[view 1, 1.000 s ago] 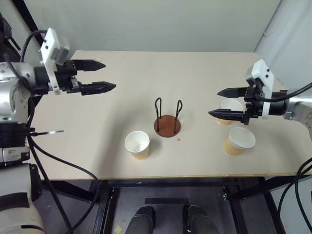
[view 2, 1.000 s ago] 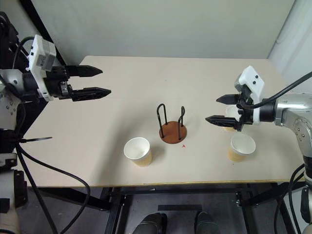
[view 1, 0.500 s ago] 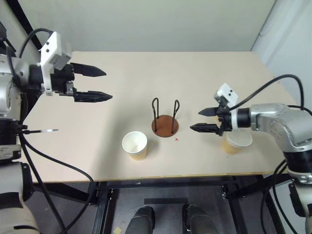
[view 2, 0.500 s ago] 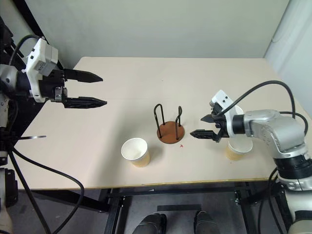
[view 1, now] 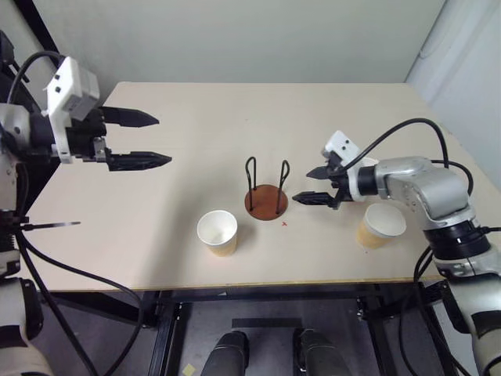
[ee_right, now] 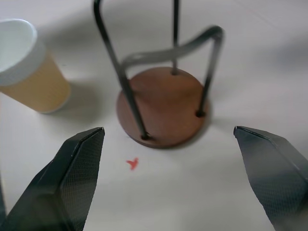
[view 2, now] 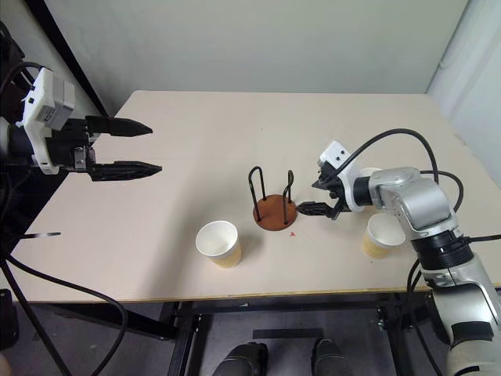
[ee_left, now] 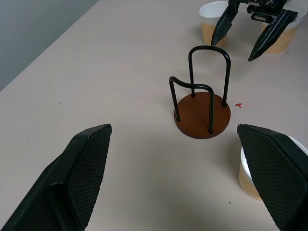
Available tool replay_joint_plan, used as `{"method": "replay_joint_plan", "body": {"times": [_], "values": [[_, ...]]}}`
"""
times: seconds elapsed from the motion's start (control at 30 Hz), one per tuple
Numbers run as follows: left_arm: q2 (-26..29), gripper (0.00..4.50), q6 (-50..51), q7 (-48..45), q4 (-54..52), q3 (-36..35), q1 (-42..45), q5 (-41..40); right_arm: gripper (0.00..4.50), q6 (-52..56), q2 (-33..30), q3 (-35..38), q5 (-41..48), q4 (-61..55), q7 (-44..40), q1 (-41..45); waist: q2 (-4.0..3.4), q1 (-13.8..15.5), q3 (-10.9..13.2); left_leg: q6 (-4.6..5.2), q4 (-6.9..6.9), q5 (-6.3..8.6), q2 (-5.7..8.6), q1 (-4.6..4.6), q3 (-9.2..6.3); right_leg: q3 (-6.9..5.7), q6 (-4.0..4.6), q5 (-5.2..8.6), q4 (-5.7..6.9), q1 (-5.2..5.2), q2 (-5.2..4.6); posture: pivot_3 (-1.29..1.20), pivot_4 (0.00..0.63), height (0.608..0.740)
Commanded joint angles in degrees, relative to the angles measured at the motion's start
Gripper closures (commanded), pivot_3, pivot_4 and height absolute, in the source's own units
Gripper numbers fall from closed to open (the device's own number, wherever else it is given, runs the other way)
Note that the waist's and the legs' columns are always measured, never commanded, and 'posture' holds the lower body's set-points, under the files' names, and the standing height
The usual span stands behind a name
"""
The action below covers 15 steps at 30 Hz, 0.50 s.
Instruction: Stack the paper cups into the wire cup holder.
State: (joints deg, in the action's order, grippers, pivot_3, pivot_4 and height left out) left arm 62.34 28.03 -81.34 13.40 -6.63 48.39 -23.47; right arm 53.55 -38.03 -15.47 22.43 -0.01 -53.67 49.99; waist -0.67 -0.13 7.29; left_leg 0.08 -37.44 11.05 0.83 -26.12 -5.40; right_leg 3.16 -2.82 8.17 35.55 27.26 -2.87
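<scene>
Looking across the counter (view 1: pixel 196 102), we see the wire cup holder (view 1: pixel 264 196) mid-counter, our right gripper (view 1: pixel 310 186) just beside it, jaws released. One paper cup (view 1: pixel 218 233) stands near the front edge, two (view 1: pixel 380 226) right. Left gripper (view 1: pixel 145 139) hovers released over bare counter.

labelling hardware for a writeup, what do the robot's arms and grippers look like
Both arms are silver-grey metal with loose black cables. The left gripper and the right gripper each have two tapered black fingers with cross-hatched pads, and a white boxy camera housing sits on each wrist.
</scene>
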Motion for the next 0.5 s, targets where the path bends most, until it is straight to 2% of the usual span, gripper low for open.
{"method": "replay_joint_plan", "body": {"times": [0.03,0.5], "values": [[1.2,0.0,-0.2,0.4,-0.9,-2.2,0.5,-0.9,0.03,2.1,0.7,-0.3,2.1,-3.8,-3.0,2.2,0.0,0.0,0.0,-0.01,0.0,0.0,0.0,0.0,0.0,0.0,0.01,0.01,0.03,0.01,0.01,0.0,0.15,0.74],[1.1,0.0,-1.0,0.7,0.4,-2.0,0.5,-0.6,0.03,-0.1,10.4,-1.3,-2.7,0.4,3.2,4.1,0.0,-0.1,0.0,-0.07,-0.01,-0.02,-0.02,0.01,-0.01,0.03,0.26,0.12,0.4,0.25,0.03,0.0,0.15,0.74]]}}
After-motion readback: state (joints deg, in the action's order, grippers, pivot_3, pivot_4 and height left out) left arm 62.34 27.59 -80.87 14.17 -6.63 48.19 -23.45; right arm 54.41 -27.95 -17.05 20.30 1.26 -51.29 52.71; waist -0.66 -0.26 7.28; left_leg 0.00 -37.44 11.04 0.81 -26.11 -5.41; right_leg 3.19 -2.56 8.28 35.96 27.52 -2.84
